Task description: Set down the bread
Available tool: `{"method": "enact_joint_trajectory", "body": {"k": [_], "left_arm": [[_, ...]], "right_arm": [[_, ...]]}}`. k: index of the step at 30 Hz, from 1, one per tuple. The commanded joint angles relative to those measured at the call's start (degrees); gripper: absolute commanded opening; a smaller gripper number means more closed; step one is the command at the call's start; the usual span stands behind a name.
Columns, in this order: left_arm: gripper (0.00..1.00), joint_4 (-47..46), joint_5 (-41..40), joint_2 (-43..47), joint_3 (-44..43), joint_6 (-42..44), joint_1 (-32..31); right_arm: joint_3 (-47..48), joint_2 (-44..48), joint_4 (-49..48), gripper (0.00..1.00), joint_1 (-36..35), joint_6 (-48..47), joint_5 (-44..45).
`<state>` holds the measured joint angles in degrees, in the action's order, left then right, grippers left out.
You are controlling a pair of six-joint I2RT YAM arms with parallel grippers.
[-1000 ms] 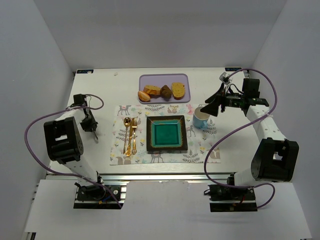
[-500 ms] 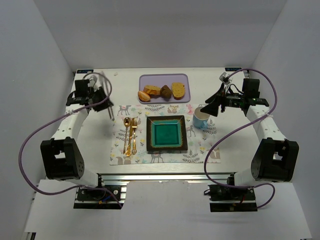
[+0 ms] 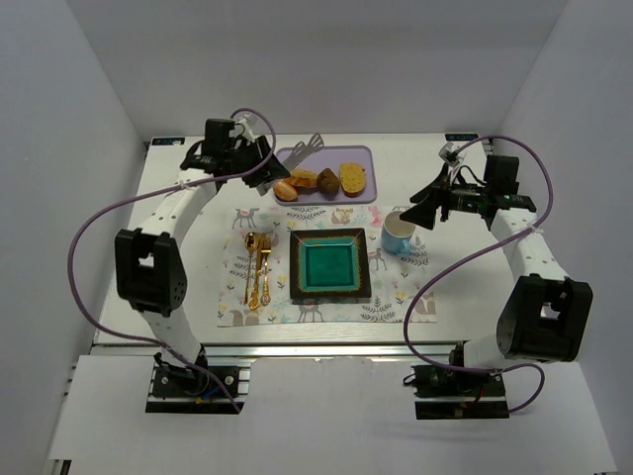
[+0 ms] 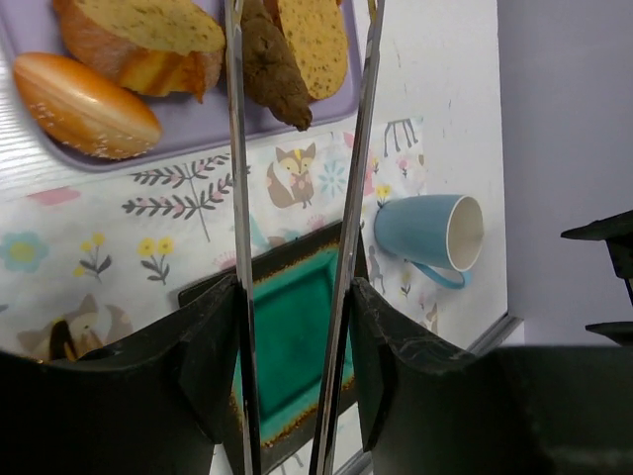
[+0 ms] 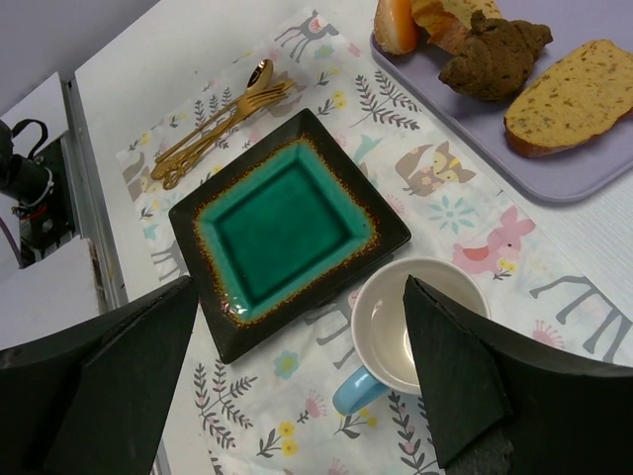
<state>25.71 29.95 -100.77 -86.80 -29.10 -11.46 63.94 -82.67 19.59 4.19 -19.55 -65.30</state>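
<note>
The bread [image 3: 353, 178] lies flat at the right end of the lavender tray [image 3: 346, 154], a golden slice with a brown crust. It also shows in the wrist views as the bread [image 4: 315, 40] and the bread [image 5: 574, 94]. My left gripper [image 3: 265, 164] holds metal tongs [image 3: 309, 146], whose tips hang over the tray's left part, well left of the slice. In the left wrist view the tongs' blades [image 4: 237, 148] run up between my fingers [image 4: 213, 336] to the dark bun. The square teal plate [image 3: 330, 294] sits on the placemat. My right gripper [image 3: 420, 210] is open above the cup.
A blue cup [image 3: 397, 235] stands right of the plate. Gold cutlery [image 3: 257, 267] lies left of it on the patterned placemat [image 3: 396, 287]. The tray also holds a dark brown bun [image 3: 328, 182], a glazed roll [image 3: 285, 190] and a bread chunk [image 3: 302, 179].
My left arm has swung from the table's left side to the back, carrying the tongs over the tray. The right arm has barely moved.
</note>
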Motion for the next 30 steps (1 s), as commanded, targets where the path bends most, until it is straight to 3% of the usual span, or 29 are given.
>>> {"method": "enact_joint_trajectory", "body": {"k": [1, 11, 30], "left_arm": [[0.55, 1.3, 0.1, -4.2, -9.1, -0.2, -3.3], [0.55, 12.4, -5.7, -21.7, -34.3, 3.4, -7.3], [0.56, 10.3, -5.0, -28.8, -34.2, 1.5, -8.7]], "right_arm": [[0.2, 2.2, -0.3, 0.89, 1.1, 0.0, -1.4], [-0.5, 2.2, -0.3, 0.89, 1.9, 0.0, -2.2], [-1.9, 2.1, -0.7, 0.89, 2.1, 0.8, -3.3]]}}
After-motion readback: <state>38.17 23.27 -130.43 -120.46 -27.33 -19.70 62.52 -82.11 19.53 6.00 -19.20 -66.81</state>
